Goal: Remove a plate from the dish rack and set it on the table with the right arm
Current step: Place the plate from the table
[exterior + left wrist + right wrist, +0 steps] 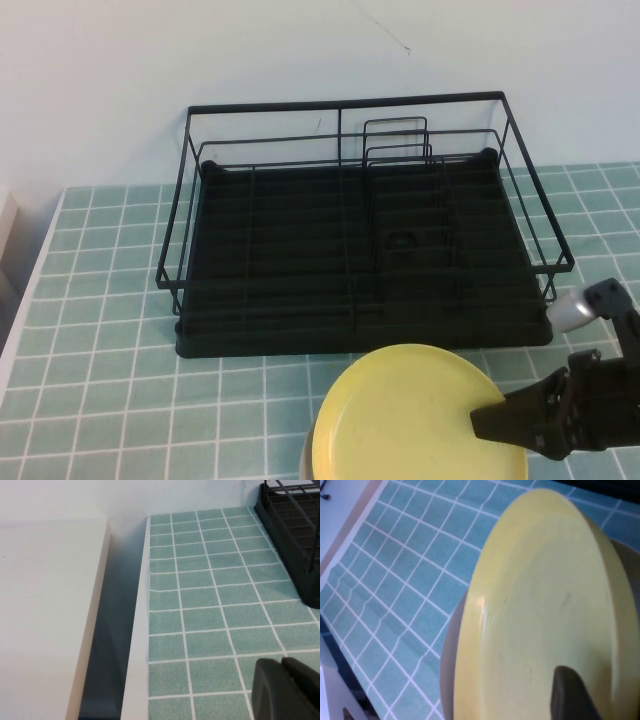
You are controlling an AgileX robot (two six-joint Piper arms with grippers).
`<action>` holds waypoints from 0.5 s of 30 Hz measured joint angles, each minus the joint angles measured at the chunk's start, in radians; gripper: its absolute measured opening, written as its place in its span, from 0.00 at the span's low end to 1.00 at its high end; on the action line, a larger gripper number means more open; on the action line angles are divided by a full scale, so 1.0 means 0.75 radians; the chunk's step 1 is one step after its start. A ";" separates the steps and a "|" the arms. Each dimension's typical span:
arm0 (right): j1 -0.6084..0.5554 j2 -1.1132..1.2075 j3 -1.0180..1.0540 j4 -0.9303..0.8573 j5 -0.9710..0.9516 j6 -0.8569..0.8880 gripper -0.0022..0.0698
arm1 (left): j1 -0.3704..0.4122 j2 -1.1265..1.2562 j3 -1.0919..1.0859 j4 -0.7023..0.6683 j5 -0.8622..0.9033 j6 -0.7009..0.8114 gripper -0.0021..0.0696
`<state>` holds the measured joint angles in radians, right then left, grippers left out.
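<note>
Here my right gripper (487, 420), black with pointed fingers, pinches the rim of the round pale-yellow plate (410, 415), one finger lying across its upper face. The plate hangs low over the pale-green tiled table (110, 330), just in front of the large black wire dish rack (360, 240), clear of its dividers. My left gripper (287, 690) sits off by the table's left edge; it is shut
</note>
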<state>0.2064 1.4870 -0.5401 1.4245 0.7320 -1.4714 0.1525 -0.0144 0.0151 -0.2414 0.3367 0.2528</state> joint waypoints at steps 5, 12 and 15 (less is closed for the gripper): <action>0.000 0.037 -0.019 -0.010 0.021 -0.007 0.48 | 0.000 0.000 0.000 0.000 0.000 0.000 0.02; 0.000 0.040 -0.244 -0.341 0.159 0.096 0.51 | 0.000 0.000 0.000 0.000 0.000 0.000 0.02; 0.000 0.033 -0.379 -0.577 0.231 0.279 0.50 | 0.000 0.000 0.000 0.000 0.000 0.000 0.02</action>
<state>0.2064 1.5116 -0.8244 0.9915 0.9050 -1.2621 0.1525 -0.0144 0.0151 -0.2414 0.3367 0.2528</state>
